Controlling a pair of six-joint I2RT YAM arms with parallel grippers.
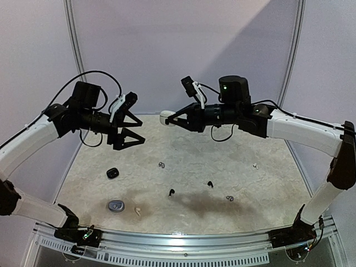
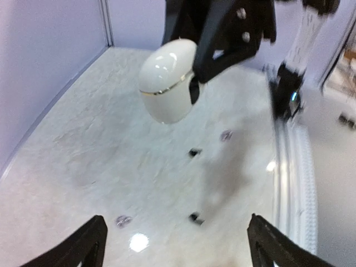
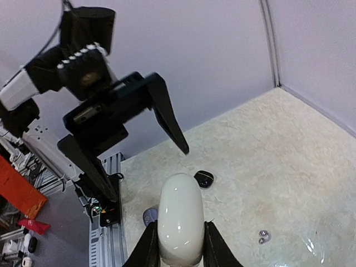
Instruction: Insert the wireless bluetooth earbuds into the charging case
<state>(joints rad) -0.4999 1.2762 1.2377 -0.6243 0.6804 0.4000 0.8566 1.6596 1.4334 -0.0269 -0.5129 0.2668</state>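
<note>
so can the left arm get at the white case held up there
Probably yes: left fingers open and facing the white case, nothing between; the right fingers clamp only one end.

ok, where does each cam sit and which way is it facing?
Top external: above and behind, looking down at the table; left arm and right arm show.
Left wrist: faces the right gripper holding the white charging case; own fingertips at bottom.
Right wrist: faces the open left gripper; own fingers clamp the case.
Shared: all three see the case; the wrist views face each other.
</note>
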